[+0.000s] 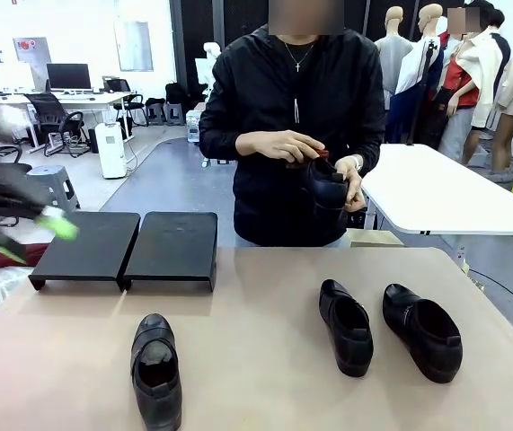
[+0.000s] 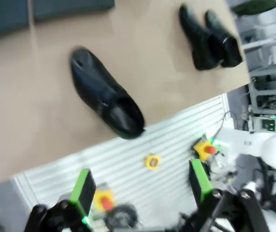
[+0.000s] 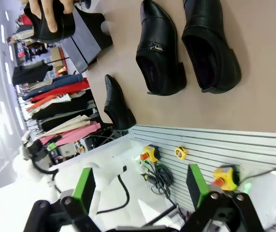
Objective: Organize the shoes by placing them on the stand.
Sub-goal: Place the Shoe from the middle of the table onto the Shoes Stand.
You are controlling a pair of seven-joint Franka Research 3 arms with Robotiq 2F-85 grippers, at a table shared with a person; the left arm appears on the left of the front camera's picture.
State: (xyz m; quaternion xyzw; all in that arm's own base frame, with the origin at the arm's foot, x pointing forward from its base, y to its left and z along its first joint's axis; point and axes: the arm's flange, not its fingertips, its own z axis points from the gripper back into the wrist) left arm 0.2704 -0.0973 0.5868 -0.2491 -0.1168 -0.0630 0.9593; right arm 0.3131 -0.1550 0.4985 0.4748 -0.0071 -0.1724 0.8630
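Observation:
Three black shoes lie on the tan table: one at front left [image 1: 155, 370] and two side by side at right [image 1: 346, 325] [image 1: 422, 330]. A person across the table holds a fourth shoe [image 1: 328, 184] in both hands. The black stand [image 1: 173, 247] sits at the far left with nothing on its panels. My left gripper [image 1: 31, 238] is blurred at the left edge, beside the stand. It stands open [image 2: 141, 186] above the table's near edge, with the lone shoe [image 2: 106, 101] ahead. My right gripper [image 3: 140, 186] is open too, off the table's edge, with the pair of shoes [image 3: 161, 48] [image 3: 210, 46] ahead.
A white table [image 1: 445, 193] stands behind the person at right. Below the table's near edge runs a slatted panel [image 2: 128, 169] with yellow and red buttons. The stand [image 3: 87, 34] and the person's hand on the shoe [image 3: 50, 19] show at the upper left of the right wrist view.

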